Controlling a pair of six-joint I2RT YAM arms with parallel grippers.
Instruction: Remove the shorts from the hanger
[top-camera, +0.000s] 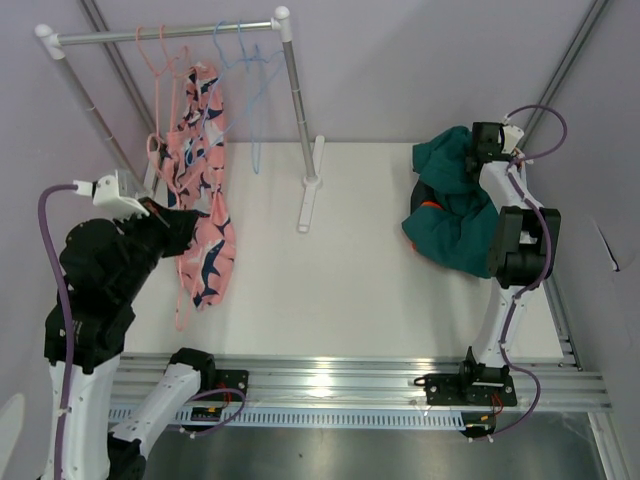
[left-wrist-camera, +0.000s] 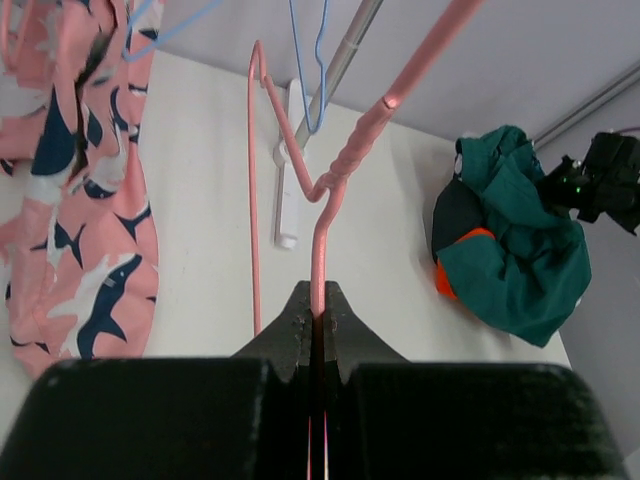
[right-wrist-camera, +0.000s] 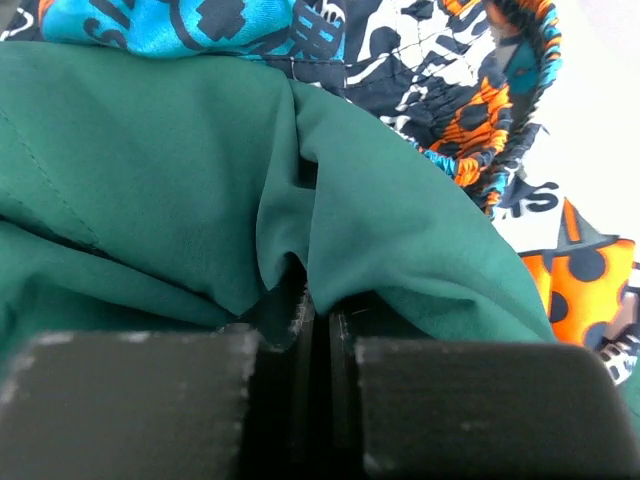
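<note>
The pink shark-print shorts (top-camera: 205, 230) hang from a pink hanger (top-camera: 157, 110) on the rack, their lower end reaching the table. They also show in the left wrist view (left-wrist-camera: 70, 200). My left gripper (top-camera: 172, 215) (left-wrist-camera: 320, 305) is shut on the pink hanger's wire (left-wrist-camera: 345, 165), beside the shorts. At the right lies a pile of teal shorts (top-camera: 455, 215) (left-wrist-camera: 520, 270), with orange (left-wrist-camera: 455, 270) and black cloth under it. My right gripper (top-camera: 478, 150) (right-wrist-camera: 318, 300) is shut on a fold of the teal shorts (right-wrist-camera: 150, 180). Navy shorts with orange print (right-wrist-camera: 440, 60) lie behind.
The rack's rod (top-camera: 165, 33) carries empty blue hangers (top-camera: 250, 70) (left-wrist-camera: 305, 80). Its right post (top-camera: 298, 110) stands on a white foot (top-camera: 310, 195) on the table. A metal rail (top-camera: 350, 385) runs along the near edge.
</note>
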